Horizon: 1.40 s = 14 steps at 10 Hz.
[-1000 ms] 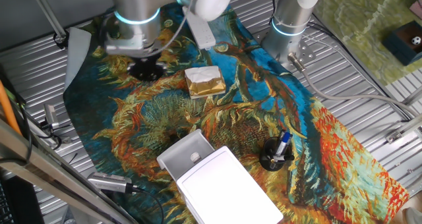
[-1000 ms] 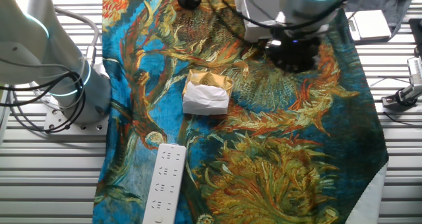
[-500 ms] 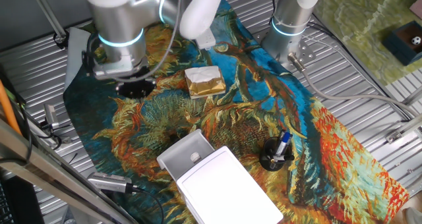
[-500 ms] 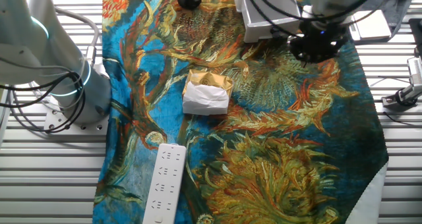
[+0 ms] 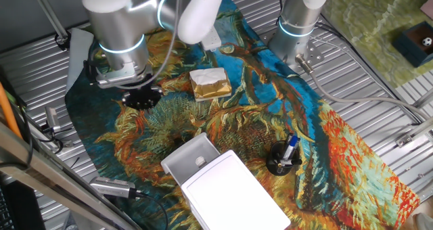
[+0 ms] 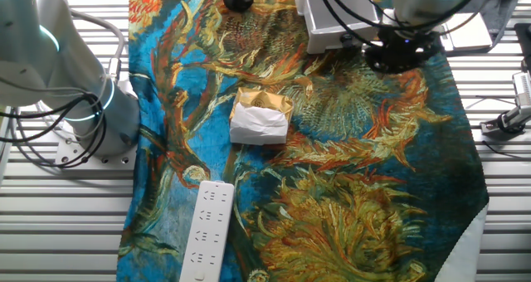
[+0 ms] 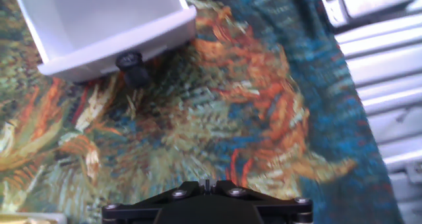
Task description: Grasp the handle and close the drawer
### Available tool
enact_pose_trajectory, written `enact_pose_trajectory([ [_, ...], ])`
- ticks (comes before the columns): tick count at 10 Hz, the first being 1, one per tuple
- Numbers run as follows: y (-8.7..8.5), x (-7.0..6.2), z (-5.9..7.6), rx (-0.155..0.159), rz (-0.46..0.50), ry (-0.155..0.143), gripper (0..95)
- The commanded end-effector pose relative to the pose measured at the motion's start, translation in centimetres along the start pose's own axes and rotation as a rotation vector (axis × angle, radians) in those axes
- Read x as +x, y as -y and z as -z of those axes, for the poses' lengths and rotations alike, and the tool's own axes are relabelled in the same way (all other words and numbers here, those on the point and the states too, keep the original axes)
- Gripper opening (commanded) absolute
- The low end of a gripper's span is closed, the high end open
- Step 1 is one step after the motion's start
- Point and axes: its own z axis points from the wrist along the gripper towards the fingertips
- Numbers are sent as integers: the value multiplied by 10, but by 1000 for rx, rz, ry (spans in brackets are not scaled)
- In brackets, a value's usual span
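The drawer (image 5: pixel 191 156) stands pulled out of the white box (image 5: pixel 233 193), toward the back left. In the hand view the drawer (image 7: pixel 99 23) fills the top left, and the handle (image 7: pixel 130 60) is a small round knob on its front wall that looks dark here. My gripper (image 5: pixel 141 97) hangs over the cloth, left of and behind the drawer and apart from it. Only the gripper (image 7: pixel 208 183) tips show at the bottom edge of the hand view, closed together and holding nothing. In the other fixed view the gripper (image 6: pixel 400 55) sits beside the drawer (image 6: pixel 330 29).
A gold-and-white wrapped block (image 5: pixel 210 83) lies mid-cloth. A black cup of pens (image 5: pixel 284 158) stands right of the box. A white power strip (image 6: pixel 207 232) lies on the cloth's edge. A second arm's base (image 5: pixel 298 24) stands at the back. Ridged metal surrounds the painted cloth (image 5: pixel 169 115).
The arm has swung away from the wrapped block toward the drawer's side of the cloth, most of it in the first half second. The drawer and block have not moved.
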Motion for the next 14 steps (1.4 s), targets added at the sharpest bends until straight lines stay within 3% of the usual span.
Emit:
enact_pose_trajectory([
  [1,-8,-9,-3,-2,-9,26,0],
  [6,-13,-12,-20,-19,-9,65,0],
  [9,-15,-10,-22,-29,-8,29,0],
  [14,-15,-9,-22,-27,7,4,0],
])
